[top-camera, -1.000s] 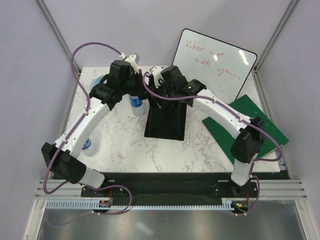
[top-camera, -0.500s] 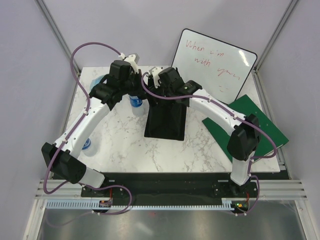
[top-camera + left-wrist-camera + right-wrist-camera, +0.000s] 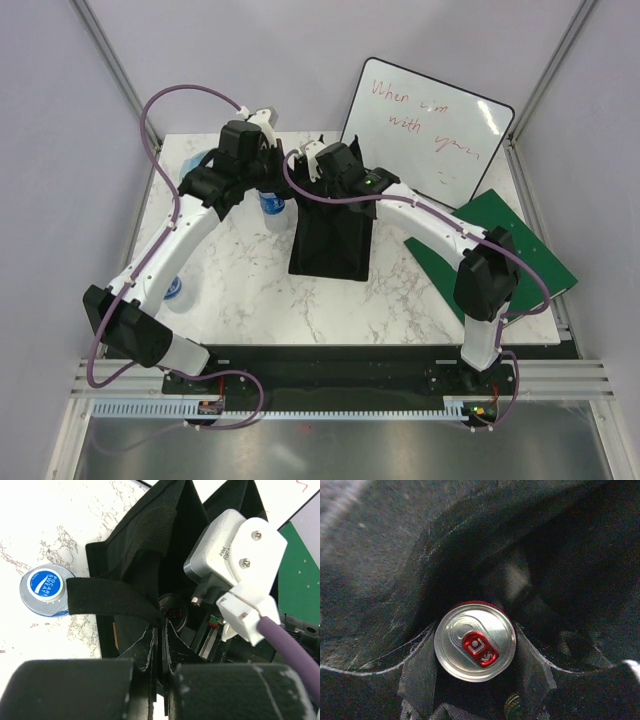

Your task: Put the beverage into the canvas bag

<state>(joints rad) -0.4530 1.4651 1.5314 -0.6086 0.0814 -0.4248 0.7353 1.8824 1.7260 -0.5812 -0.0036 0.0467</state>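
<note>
The black canvas bag [image 3: 330, 245] stands upright mid-table with its mouth open. My left gripper [image 3: 161, 639] is shut on the bag's rim fabric beside a loop handle [image 3: 107, 597], at the bag's left top edge [image 3: 290, 178]. My right gripper [image 3: 476, 672] reaches down inside the bag and is shut on a red beverage can [image 3: 475, 641] with a silver top; its fingers [image 3: 420, 667] press the can's sides. The can also shows deep in the bag in the left wrist view [image 3: 173, 611]. In the top view the right gripper's tips are hidden in the bag's mouth.
A blue-capped Pocari Sweat bottle [image 3: 272, 204] stands just left of the bag, also in the left wrist view [image 3: 45, 587]. Another bottle [image 3: 178, 290] stands by the left arm. A whiteboard [image 3: 430, 125] leans at the back; a green board [image 3: 500, 250] lies right.
The right arm's wrist has shifted a little left and lower over the bag's mouth. The left arm and the bag have stayed in place.
</note>
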